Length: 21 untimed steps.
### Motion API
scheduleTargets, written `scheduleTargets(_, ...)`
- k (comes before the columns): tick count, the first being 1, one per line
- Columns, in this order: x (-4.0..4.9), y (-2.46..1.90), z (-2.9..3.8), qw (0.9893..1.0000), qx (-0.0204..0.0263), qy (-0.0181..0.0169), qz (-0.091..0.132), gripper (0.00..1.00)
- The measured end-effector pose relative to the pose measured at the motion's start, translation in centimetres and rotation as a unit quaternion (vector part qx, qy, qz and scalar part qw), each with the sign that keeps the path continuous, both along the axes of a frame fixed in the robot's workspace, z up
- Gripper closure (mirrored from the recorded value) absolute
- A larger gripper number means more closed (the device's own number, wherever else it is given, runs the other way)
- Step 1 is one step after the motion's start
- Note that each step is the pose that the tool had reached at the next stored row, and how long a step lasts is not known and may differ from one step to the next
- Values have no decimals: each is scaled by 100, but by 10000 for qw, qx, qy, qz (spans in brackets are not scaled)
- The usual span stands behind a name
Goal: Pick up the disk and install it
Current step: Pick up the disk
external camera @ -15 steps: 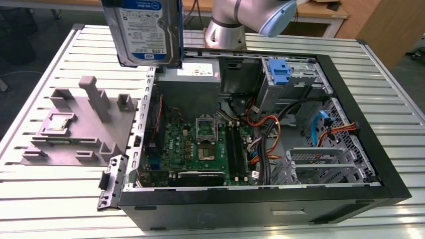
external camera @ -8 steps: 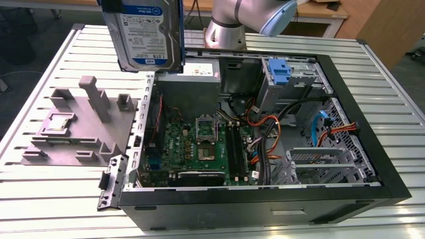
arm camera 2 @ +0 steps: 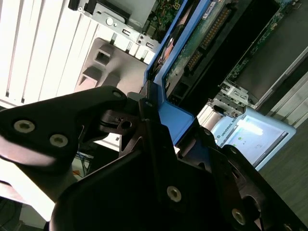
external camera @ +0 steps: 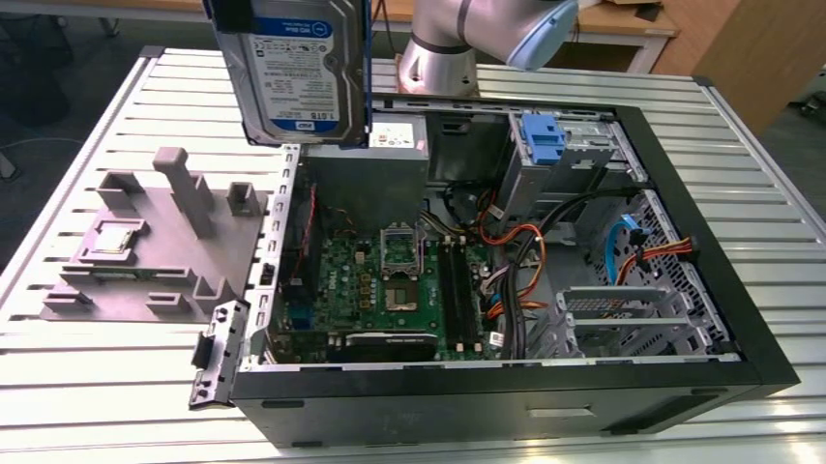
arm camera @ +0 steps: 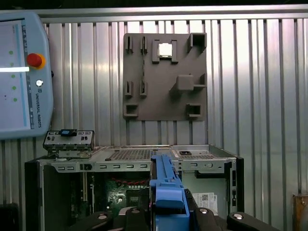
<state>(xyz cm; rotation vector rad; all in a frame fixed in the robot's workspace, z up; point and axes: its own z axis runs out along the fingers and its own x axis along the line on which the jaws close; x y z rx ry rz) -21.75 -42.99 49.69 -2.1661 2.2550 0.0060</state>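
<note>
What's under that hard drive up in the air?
The disk hangs over the open computer case, near its power-supply box. The disk hides part of that box.

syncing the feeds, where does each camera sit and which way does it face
exterior view: off the arm, above the table, looking down into the open case; the arm and the raised disk show.
first wrist view: at the wrist, looking down past the claw and edge-on disk to case, tray and pendant.
second wrist view: at the wrist, looking along the claw, shut on the disk.
shared: all three show disk, case and tray.
</note>
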Motion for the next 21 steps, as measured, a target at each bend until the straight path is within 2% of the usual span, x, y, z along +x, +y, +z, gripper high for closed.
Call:
scheduleTargets(3,43,-1,-3,10000,0,0,1,63)
scheduleTargets(21,66,-1,-4,10000,0,0,0,63)
